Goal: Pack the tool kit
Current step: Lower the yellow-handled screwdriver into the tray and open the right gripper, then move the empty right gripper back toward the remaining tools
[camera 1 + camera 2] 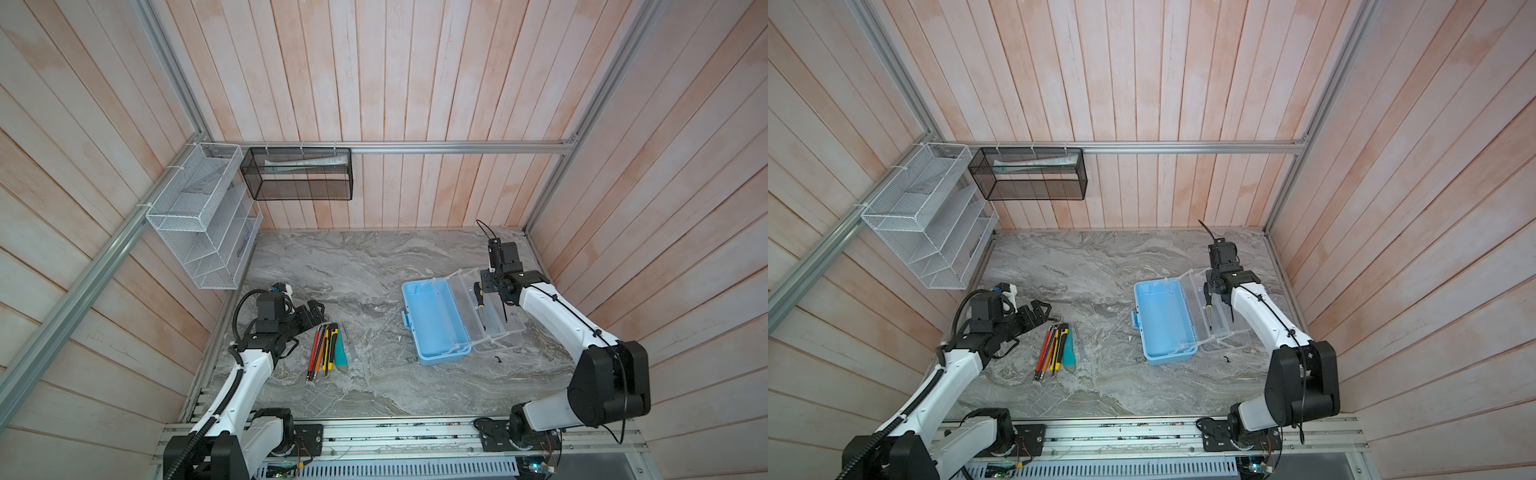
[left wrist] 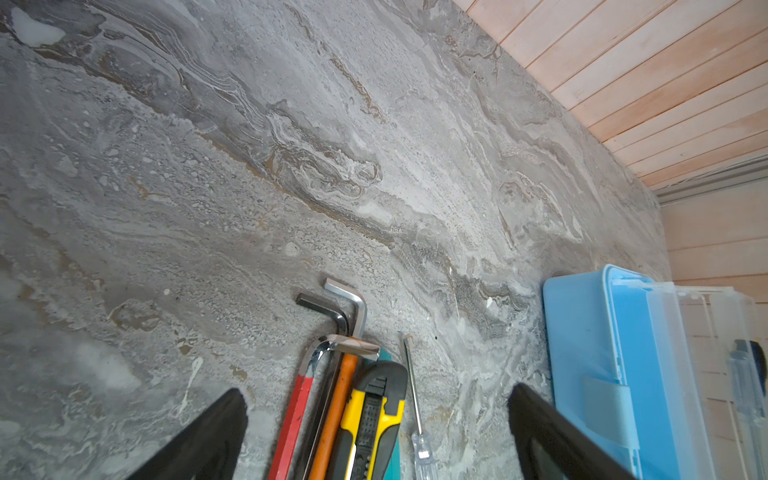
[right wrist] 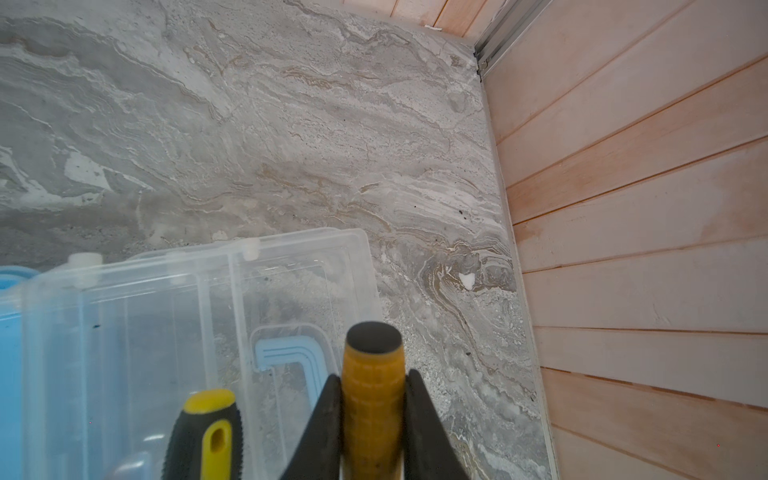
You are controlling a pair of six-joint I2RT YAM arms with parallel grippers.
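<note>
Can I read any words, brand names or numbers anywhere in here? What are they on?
No text here is readable.
Pale package in the black mesh basket: any marks are too blurred to read.
Amber tool handle in the right gripper: faint pale marks, unreadable.
Yellow utility knife: no label shows.

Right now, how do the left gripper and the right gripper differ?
The left gripper has its jaws wide open and holds nothing; the right gripper is shut on an amber-handled screwdriver. The left gripper is by the hex keys and yellow knife lying on the table; the right gripper is over the clear tray of the open blue box. Both have black fingers.
</note>
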